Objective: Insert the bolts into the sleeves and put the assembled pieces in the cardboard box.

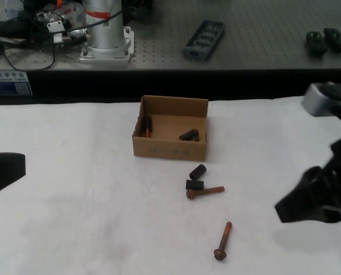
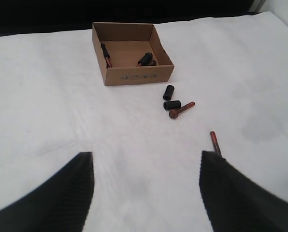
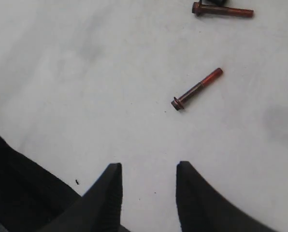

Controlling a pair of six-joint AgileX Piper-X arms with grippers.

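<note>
Right gripper point(image 3: 149, 165), fingers apart and empty, should straddle the loose bolt point(image 3: 197, 89) just ahead, closing across its shank.

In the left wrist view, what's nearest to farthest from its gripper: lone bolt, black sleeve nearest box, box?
1. Lone copper-coloured metal bolt, alone up front.
2. Short black cylindrical sleeve, just before the box.
3. Open brown cardboard box, farthest back.

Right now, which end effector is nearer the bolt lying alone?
Right. The right end effector is a short way from the lone bolt; the left end effector is far off across the white cloth.
</note>
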